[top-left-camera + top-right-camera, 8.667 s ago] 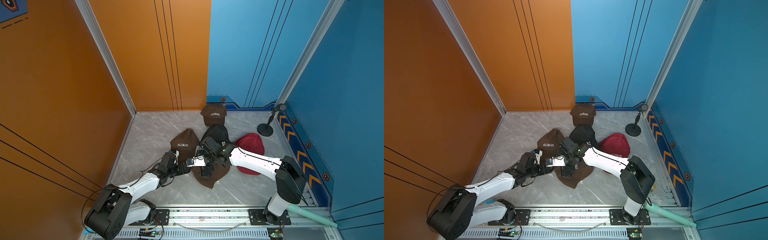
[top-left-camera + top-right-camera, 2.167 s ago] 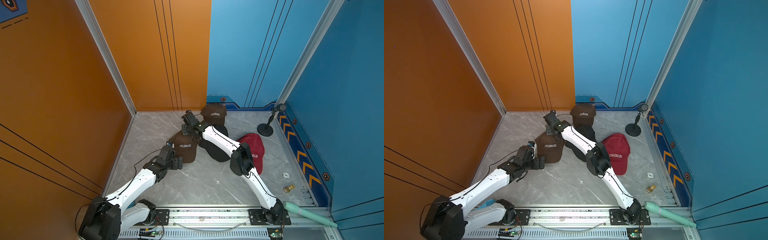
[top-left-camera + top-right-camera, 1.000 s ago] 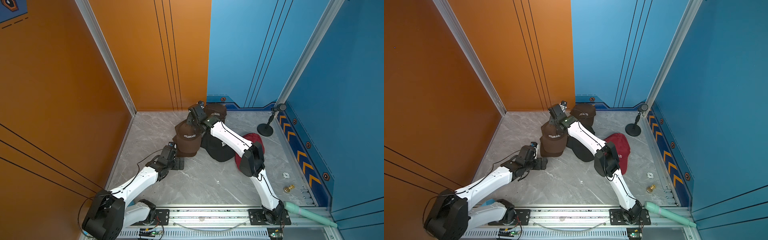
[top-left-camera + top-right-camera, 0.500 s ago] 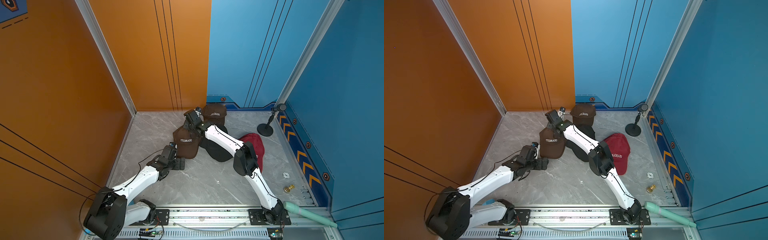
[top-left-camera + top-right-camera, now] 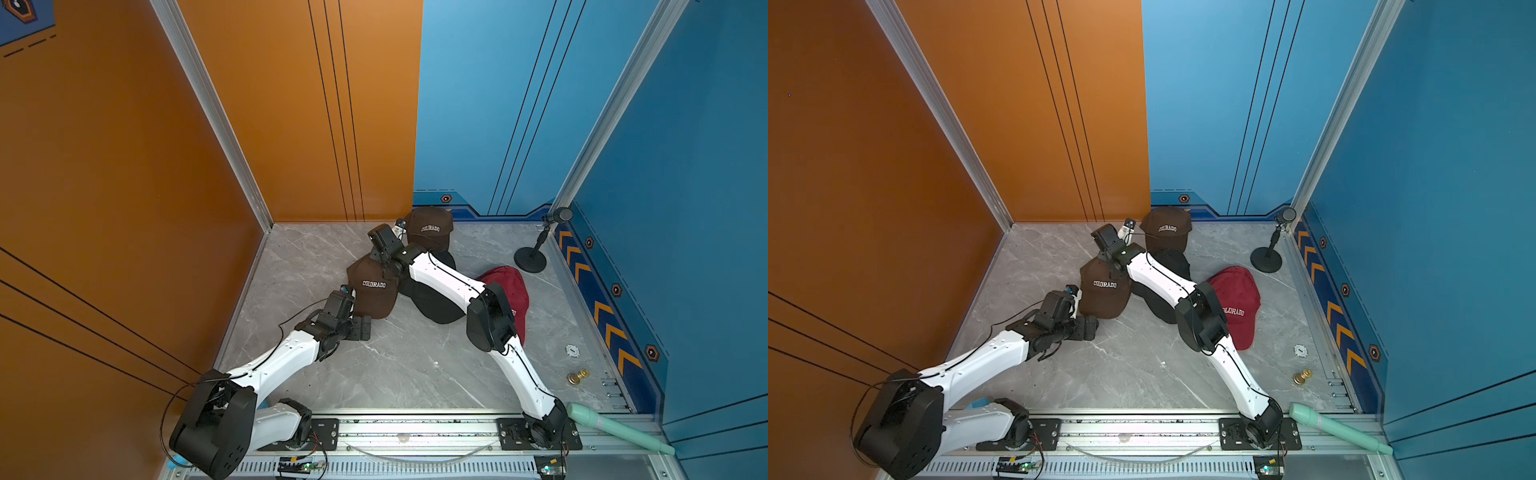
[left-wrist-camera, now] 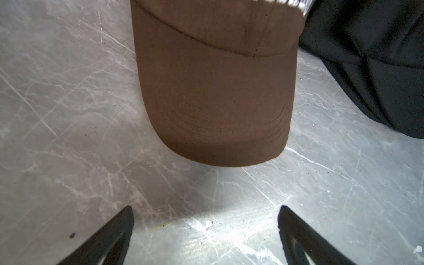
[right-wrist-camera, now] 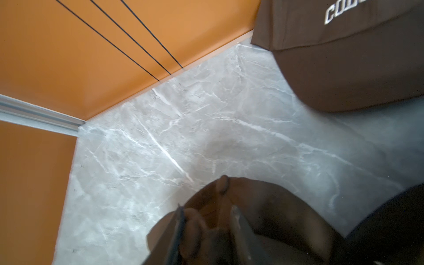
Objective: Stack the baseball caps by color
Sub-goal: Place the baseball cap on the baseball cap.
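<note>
The near brown cap (image 5: 372, 286) lies near the middle of the desk (image 5: 415, 365), crown toward the back wall and brim toward the front rail. Its long axis therefore runs back to front, and its white COLORADO lettering reads upright in both top views. The right gripper (image 7: 206, 208) is at its crown, fingers part way apart with brown cloth between them; whether they pinch it cannot be told. The left gripper (image 6: 205, 207) sits low just in front of the brim, spread wide and empty, clear of the cap. Just beside this cap on the right lies a black cap (image 5: 436, 307), brim also frontward, largely covered by the right arm. Past it is a red cap (image 5: 1239, 286), partly hidden behind that arm's elbow. A second brown cap (image 5: 430, 228) sits by the back wall, set apart from the black cap. In view, then, are two brown heaps, one black and one red; how many caps each holds cannot be told. Well apart on the right are a microphone stand (image 5: 530, 259), a white disc (image 5: 572, 350) and a small brass piece (image 5: 578, 376).
</note>
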### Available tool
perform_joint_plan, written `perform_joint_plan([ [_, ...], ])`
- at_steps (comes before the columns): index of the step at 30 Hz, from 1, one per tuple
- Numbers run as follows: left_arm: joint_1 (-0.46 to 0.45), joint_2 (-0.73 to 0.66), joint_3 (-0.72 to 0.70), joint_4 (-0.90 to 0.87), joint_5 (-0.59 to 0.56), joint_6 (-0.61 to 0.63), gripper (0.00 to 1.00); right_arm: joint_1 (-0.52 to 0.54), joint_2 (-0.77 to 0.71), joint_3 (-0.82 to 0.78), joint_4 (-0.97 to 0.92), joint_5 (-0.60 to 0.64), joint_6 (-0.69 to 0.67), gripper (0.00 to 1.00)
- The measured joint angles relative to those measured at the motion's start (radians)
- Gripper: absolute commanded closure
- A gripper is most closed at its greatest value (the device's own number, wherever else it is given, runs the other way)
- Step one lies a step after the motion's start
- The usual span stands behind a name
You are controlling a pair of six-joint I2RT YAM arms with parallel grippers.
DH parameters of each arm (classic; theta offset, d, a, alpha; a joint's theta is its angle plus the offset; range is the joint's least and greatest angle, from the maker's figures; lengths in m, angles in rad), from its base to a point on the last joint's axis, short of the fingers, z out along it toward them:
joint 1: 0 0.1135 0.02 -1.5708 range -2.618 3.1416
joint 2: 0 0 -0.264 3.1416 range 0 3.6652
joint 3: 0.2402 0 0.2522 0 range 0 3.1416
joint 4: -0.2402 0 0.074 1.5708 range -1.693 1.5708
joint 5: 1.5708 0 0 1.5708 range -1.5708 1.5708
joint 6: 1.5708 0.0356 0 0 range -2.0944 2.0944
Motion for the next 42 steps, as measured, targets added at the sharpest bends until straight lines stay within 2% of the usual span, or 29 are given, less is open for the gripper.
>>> perform_joint_plan([
  [6,0.000,0.000,0.016,-0.004,0.000,0.008,0.02,-0.007,-0.001,-0.010,0.002,0.005,-0.017,0.37],
  [8,0.000,0.000,0.025,-0.006,0.000,0.014,0.02,-0.011,-0.005,-0.010,0.002,0.003,-0.033,0.28],
  [9,0.000,-0.001,0.031,-0.009,0.000,0.019,0.02,-0.014,-0.009,-0.010,0.002,-0.001,-0.045,0.21],
  [10,0.000,-0.005,0.035,-0.012,0.000,0.023,0.02,-0.018,-0.016,-0.010,0.002,-0.010,-0.061,0.00],
  [15,0.000,-0.035,0.066,-0.043,0.000,0.049,0.02,-0.044,-0.079,0.000,0.000,-0.099,-0.187,0.00],
  [19,0.000,-0.044,0.118,-0.065,0.000,0.077,0.02,-0.081,-0.186,-0.002,-0.005,-0.165,-0.325,0.00],
  [23,-0.014,-0.044,0.172,-0.081,0.000,0.111,0.02,-0.173,-0.325,-0.027,-0.005,-0.223,-0.444,0.00],
  [26,-0.033,-0.038,0.212,-0.085,0.000,0.141,0.02,-0.283,-0.373,-0.026,-0.001,-0.263,-0.509,0.00],
  [29,-0.049,-0.007,0.257,-0.089,0.000,0.166,0.02,-0.381,-0.318,0.033,-0.019,-0.287,-0.555,0.01],
  [32,-0.061,0.034,0.301,-0.106,0.000,0.183,0.02,-0.434,-0.174,0.153,-0.049,-0.297,-0.593,0.00],
  [36,-0.072,0.074,0.338,-0.130,0.000,0.192,0.02,-0.439,0.025,0.266,-0.071,-0.305,-0.639,0.01],
  [42,-0.075,0.106,0.367,-0.158,0.000,0.194,0.02,-0.410,0.165,0.283,-0.041,-0.261,-0.707,0.00],
])
